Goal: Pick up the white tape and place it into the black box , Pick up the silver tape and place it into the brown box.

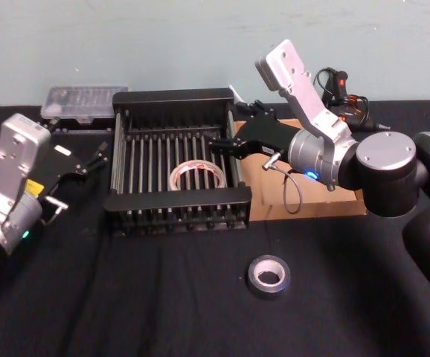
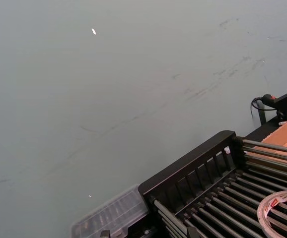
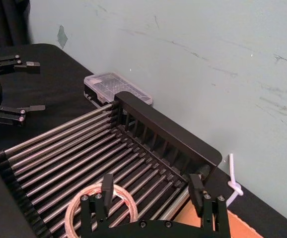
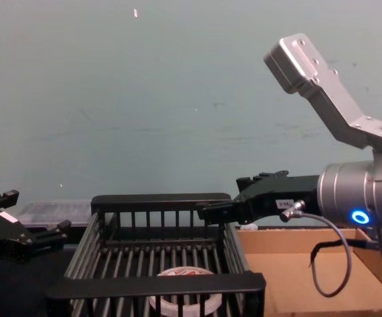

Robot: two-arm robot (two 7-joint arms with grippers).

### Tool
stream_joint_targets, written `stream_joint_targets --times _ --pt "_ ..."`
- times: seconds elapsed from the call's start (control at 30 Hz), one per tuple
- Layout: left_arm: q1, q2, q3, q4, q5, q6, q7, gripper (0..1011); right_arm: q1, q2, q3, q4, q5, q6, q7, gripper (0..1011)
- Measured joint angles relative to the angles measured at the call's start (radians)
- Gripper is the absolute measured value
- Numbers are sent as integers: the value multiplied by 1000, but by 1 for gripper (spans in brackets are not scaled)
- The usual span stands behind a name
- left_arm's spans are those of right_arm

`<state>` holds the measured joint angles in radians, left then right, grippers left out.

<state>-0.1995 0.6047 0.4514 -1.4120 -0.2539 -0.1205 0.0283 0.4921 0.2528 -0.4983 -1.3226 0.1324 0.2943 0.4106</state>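
Although the white tape [image 1: 197, 177] lies in the black box [image 1: 172, 96] just below the right gripper [image 1: 233, 127] (jaws wide apart, holding nothing), the silver tape [image 1: 268, 275] sits well in front of them, untouched; a hasty reach could clip that box's rim; the brown box [image 1: 334, 204] waits beside them; left gripper [image 1: 81, 178] parked, jaws apart, holding nothing.

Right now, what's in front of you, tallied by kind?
Boxes: 2, black box and brown box.
Tape rolls: 2, the white tape inside the black box, the silver tape on the table before it.
Cases: 1, clear case behind the black box.
Tools: 2, both open: right tool over the black box's right side, left tool parked left.
Total: 7.
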Motion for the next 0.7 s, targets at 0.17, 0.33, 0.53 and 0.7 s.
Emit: stream_joint_targets --times 0.17,0.33,0.53,0.7 --pt "0 0 0 0 0 0 0 1001 0 0 0 0 0 0 0 1003" --pt "0 0 0 0 0 0 0 1001 0 0 0 0 0 0 0 1003" --pt "0 0 0 0 0 0 0 1001 -4 1 2 -6 -2 0 -4 1003" --pt "0 0 0 0 0 0 0 1001 -20 13 23 -40 -3 11 -15 1002"
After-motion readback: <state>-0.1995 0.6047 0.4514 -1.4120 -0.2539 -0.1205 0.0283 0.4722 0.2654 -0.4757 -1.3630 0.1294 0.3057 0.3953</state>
